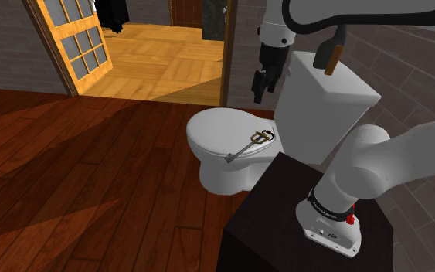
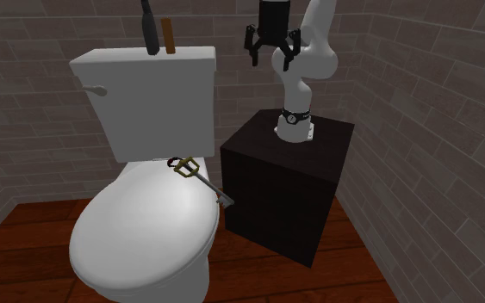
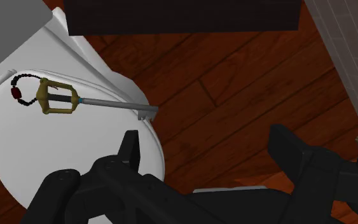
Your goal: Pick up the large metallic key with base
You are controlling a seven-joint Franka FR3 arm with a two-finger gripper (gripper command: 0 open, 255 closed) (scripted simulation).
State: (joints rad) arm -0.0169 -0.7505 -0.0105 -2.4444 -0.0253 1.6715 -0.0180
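A large grey metal key with a gold guard handle and a dark bead chain lies flat on the closed white toilet lid, its toothed tip reaching past the lid's edge toward the stand. In the second exterior view the key lies near the tank. My black gripper hangs high above the lid's rim, open and holding nothing. In the wrist view the key lies well ahead of the gripper, off to one side of the spread fingers. The gripper is at tank-top height.
The white toilet tank rises right beside the gripper, with a brown stick and a black object on top. The dark stand sits close to the bowl. Brick walls enclose the corner; an open wooden door stands far off.
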